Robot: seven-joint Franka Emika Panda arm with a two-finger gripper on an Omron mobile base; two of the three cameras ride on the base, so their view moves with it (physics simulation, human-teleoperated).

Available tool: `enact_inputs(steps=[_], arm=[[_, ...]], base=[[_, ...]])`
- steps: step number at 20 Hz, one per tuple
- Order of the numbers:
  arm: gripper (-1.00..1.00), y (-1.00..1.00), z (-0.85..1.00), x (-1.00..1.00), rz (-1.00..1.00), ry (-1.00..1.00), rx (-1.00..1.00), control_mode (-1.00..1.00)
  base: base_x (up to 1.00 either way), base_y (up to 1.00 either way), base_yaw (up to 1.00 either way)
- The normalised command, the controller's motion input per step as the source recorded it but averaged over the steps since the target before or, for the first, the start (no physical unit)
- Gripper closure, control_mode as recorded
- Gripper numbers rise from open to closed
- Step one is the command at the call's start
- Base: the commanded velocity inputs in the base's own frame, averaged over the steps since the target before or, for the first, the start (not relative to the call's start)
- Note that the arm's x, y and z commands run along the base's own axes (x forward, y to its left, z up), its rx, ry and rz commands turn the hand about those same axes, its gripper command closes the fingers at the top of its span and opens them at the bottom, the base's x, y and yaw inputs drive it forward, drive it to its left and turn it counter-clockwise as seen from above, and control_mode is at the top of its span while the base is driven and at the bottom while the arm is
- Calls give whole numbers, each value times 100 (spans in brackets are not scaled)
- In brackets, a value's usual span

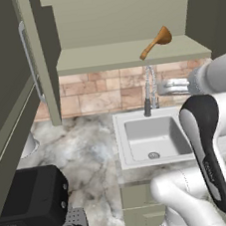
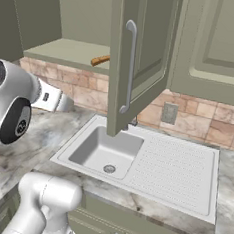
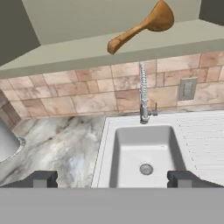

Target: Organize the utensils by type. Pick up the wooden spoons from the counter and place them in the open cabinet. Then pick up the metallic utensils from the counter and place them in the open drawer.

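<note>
Jaws [image 3: 112, 178] wide apart, empty, wooden spoon [image 3: 141, 26] well above on cabinet shelf [image 3: 131, 50]

I see flat, even rendered light in all three views, with no visible lamp and no glare. The counter [image 1: 90, 153] and sink [image 2: 149, 167] read bright and clean, and the basin walls shade gently lighter toward the drain. The cabinet [image 1: 123, 13] interior is dimmer than the tile wall below it, and its shelf underside carries a soft dark band. The spoon [image 3: 142, 26] is crisp, with a mild highlight on its bowl. The near door [image 1: 8, 98] in the left view sits in heavy shade. Edges look slightly jagged and textures coarse, but I find no motion blur, no soft focus and no bending at the borders.
</note>
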Motion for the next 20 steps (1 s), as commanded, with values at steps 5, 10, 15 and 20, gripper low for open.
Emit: enact_inputs(steps=[5,10,15,20], arm=[[-100,0,-100,-85,0,0,0,-100],[-100,0,-79,-41,0,0,0,-100],[-100,0,-40,-24,0,0,0,-100],[-100,0,-35,-2,0,0,0,-100]], base=[[0,0,0],[0,0,0],[0,0,0],[0,0,0]])
